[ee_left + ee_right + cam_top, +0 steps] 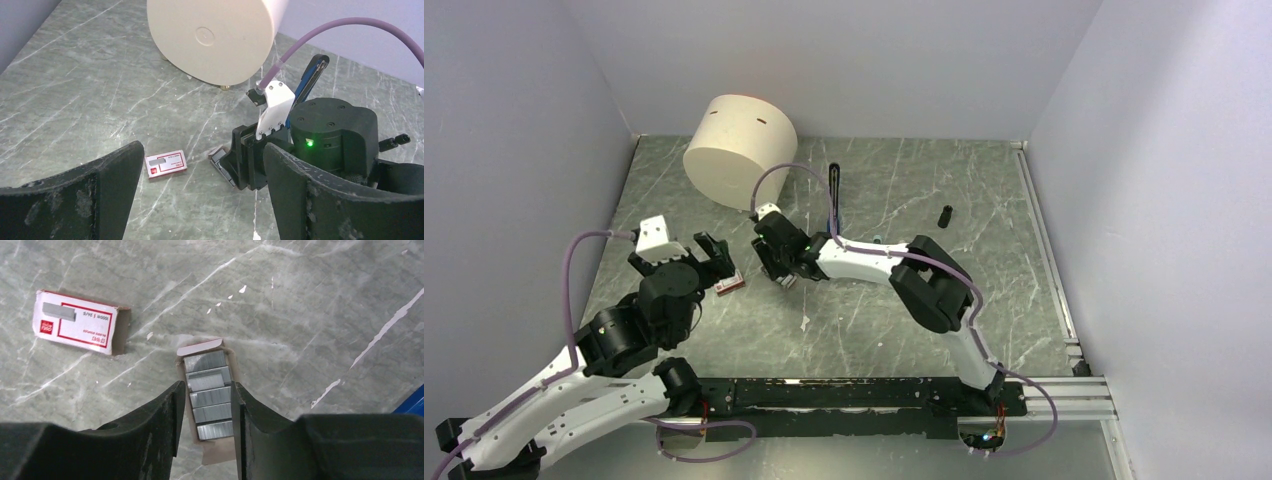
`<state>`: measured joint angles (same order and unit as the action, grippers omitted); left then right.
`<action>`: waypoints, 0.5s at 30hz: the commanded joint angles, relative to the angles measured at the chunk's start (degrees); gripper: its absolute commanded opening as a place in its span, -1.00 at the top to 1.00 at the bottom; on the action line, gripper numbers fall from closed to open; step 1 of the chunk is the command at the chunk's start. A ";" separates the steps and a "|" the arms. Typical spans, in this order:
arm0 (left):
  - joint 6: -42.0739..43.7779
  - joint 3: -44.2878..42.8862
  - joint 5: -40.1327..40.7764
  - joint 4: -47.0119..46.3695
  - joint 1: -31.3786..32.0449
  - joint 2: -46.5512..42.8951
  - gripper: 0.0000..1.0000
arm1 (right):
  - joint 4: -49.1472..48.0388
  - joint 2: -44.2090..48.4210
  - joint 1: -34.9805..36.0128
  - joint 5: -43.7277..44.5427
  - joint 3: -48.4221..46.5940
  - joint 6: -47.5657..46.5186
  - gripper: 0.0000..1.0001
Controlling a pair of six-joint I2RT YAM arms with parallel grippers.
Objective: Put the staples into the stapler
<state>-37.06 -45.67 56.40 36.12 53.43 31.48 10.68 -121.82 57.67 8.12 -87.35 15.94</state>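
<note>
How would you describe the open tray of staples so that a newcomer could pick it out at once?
In front of the big cream cylinder, the right gripper points down at a slant. The staples lie between its fingers: silver ribbed strips in a plain open cardboard tray, unlike the printed red-and-white box lying beside it.

Silver ribbed staples (209, 390), red-white box (75, 322) (grey-green marbled table (300, 300)), blue stapler (309, 77)
</note>
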 commanded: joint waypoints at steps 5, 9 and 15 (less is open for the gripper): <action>-1.27 -1.97 2.24 1.06 0.16 0.17 -0.88 | 1.94 -2.78 0.63 2.11 -2.99 -2.71 0.10; -1.57 -2.13 2.45 1.36 0.18 0.41 -0.88 | 2.07 -3.39 0.82 2.25 -3.13 -3.07 0.08; -2.28 -2.15 2.93 2.02 0.16 0.04 -0.88 | 1.58 -3.66 1.47 2.95 -3.32 -3.31 0.09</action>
<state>-38.24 -46.15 57.10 37.19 53.43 31.77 12.01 -124.60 58.35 9.87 -89.03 13.63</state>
